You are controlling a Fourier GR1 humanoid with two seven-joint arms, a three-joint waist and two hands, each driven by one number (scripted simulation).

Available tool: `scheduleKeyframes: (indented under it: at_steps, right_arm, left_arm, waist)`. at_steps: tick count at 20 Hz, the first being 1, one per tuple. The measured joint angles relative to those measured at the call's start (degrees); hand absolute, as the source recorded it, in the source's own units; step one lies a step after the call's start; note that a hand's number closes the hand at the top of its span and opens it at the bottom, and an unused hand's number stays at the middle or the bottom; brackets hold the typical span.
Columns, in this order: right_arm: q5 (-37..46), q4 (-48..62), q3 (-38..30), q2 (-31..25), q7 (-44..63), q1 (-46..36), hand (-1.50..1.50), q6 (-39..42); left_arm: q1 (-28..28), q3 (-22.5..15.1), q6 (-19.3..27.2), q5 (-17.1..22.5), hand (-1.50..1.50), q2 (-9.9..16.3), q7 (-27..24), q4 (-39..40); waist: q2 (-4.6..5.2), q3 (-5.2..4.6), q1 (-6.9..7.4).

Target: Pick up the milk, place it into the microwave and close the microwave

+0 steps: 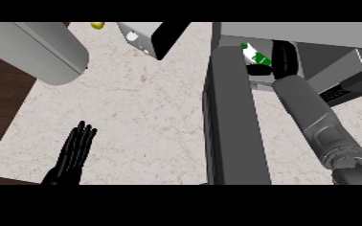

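grey cylinder (42,52) upper left, over the counter (141,105). left hand (71,155) lower left, fingers straight, open, holding nothing. small yellow-green item (97,25) at the top edge. grey-and-black box (155,37) top centre. open microwave door (237,119) runs down the middle. right of it, milk (254,57) sits inside the microwave (311,33), upper right. right hand (283,60) is beside the milk.
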Motion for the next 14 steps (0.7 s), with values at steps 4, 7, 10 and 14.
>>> scheduleKeyframes:
  at_steps: [4, 7, 10, 14]
  right_arm:
    - [-1.82, -1.20, -1.71, 1.25, -3.70, 1.45, -1.50, 3.25]
    - [-3.33, -1.88, -3.18, 2.07, -6.04, 2.25, -1.50, 5.27]
    - [-5.18, -2.36, -5.00, 2.55, -8.50, 3.83, -1.50, 7.21]
    - [-7.47, -2.58, -7.21, 2.59, -11.78, 6.54, -1.50, 11.10]
  left_arm:
    - [-0.14, -0.89, -0.19, -0.11, -1.50, -0.83, -0.46, 0.11]
    - [-0.47, -1.11, -0.50, -0.20, -1.50, -0.90, -0.59, 0.01]
    - [-0.28, -1.88, -0.69, -0.67, -1.50, -1.24, -1.08, 0.17]
    - [-0.62, -2.68, -0.12, -1.33, -1.50, -1.72, 0.16, -0.71]
  waist:
    - [-0.16, 0.03, -0.39]
    - [-0.36, 0.02, -0.77]
    - [-0.51, 0.01, -1.18]
    - [-0.96, -0.02, -2.24]
